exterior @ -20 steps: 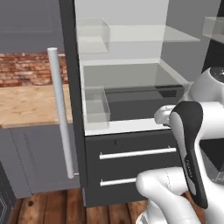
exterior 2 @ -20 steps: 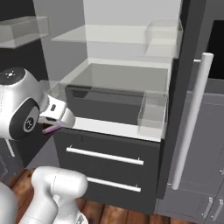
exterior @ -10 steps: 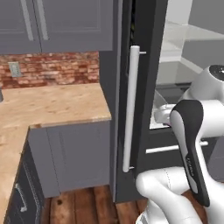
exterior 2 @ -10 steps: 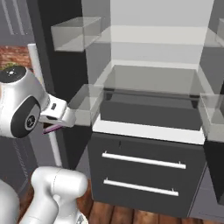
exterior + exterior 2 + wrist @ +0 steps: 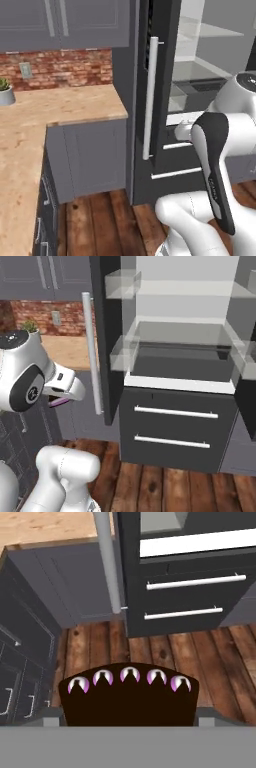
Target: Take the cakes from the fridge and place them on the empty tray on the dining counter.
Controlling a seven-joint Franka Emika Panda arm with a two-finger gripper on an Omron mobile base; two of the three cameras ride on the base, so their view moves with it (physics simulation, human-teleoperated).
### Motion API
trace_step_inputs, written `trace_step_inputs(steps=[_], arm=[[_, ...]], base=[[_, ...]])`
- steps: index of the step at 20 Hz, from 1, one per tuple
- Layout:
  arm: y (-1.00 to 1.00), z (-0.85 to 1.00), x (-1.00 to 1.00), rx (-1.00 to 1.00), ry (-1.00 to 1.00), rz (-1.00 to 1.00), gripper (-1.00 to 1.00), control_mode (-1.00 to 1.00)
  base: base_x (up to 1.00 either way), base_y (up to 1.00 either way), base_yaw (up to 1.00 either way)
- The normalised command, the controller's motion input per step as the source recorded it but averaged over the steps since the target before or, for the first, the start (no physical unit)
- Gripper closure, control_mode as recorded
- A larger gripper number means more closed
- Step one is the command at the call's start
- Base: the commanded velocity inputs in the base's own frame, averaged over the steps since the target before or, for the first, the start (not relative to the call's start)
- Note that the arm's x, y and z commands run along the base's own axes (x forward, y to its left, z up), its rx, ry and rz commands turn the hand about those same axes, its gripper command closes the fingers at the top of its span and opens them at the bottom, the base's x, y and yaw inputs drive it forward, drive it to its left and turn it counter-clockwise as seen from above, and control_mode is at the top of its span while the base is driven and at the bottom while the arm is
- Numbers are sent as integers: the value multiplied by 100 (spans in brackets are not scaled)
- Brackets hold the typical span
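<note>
Plant [image 5: 5,91]: small green plant in a pale pot, at the far left of the wood worktop [image 5: 65,107].
Worktop: light wood top on grey cabinet fronts, its right end stopping just beside the fridge [image 5: 177,421].
Fridge: tall and dark grey, standing open; white interior with clear shelves and clear bins.
Fridge door [image 5: 162,75]: swung open toward the worktop side, seen edge-on in the left base view; a long white bar handle [image 5: 92,351] runs down it.
Door bins [image 5: 123,351]: clear boxes on the inner face of the door, one above the other; I cannot make out anything in them.
Fridge lower part: two dark drawers [image 5: 175,428] with white bar pulls, under a white ledge.
Cakes: one is in the jaws; I cannot tell any others apart from the shelves in any view.
Jaws: spread close to their widest and gripping a dark brown cake with purple-and-white dollops; in the hand view they point down at the wooden floor [image 5: 165,652] in front of the fridge.
Fridge relative to jaws: the drawers lie ahead and to the right in the hand view, well apart; the door handle ahead, slightly left of centre.
</note>
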Motion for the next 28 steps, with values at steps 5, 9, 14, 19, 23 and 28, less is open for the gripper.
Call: trace_step_inputs(steps=[5,9,14,19,23,28], arm=[[0,0,0,0,0,0,100,100],[0,0,0,0,0,0,100,100],[0,0,0,0,0,0,100,100],[0,0,0,0,0,0,100,100],[0,0,0,0,0,0,100,100],[0,0,0,0,0,0,100,100]], base=[[-100,-1,-7],[-100,-10,-9],[-100,-16,-28],[-68,-28,-71],[-36,-34,-81],[-34,-48,-78]])
